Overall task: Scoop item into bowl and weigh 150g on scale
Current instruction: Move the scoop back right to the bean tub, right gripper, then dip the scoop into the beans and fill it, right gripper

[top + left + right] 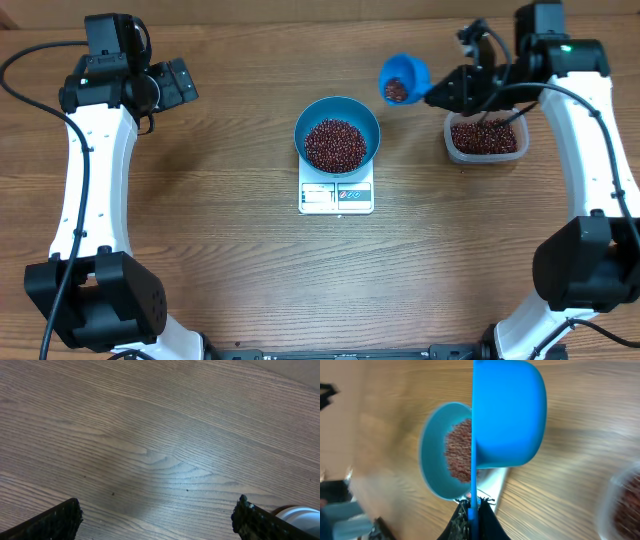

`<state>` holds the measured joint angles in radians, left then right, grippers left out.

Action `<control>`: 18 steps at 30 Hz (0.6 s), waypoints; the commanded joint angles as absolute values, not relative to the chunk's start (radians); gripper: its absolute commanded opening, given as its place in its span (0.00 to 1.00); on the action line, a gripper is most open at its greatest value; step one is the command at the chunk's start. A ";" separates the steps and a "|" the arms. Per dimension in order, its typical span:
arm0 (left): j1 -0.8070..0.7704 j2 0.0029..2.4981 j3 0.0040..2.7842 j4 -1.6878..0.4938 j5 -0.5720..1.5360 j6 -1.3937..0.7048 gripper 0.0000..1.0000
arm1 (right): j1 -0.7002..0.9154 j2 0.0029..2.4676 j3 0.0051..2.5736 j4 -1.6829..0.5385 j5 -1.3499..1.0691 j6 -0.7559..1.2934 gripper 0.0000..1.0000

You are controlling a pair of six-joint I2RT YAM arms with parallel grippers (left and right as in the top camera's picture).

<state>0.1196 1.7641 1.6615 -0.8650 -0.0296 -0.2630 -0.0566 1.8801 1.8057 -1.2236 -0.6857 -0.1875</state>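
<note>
1. The overhead view looks straight down from high above, taking in both arms, the bowl (pixel 340 106) and the scale (pixel 336 196).
2. The left wrist view faces the counter's (pixel 150 435) wood from close by.
3. The right wrist view looks along the scoop (pixel 507 415), close, sharing bowl and scale with overhead.

Scale (pixel 336 196) display unreadable; tub (pixel 615 482) blurred, cut off
</note>
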 commanded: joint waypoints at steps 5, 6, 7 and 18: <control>0.112 1.773 1.668 -0.863 -0.025 -0.266 1.00 | -0.145 1.835 1.839 -1.303 -0.357 -0.190 0.04; 0.112 1.773 1.668 -0.863 -0.025 -0.266 1.00 | -0.150 1.835 1.839 -1.311 -0.325 -0.190 0.04; 0.112 1.773 1.668 -0.863 -0.025 -0.266 0.99 | -0.156 1.835 1.838 -1.319 -0.289 -0.189 0.04; 0.112 1.773 1.668 -0.863 -0.025 -0.266 1.00 | -0.166 1.837 1.787 -1.358 -0.122 -0.187 0.04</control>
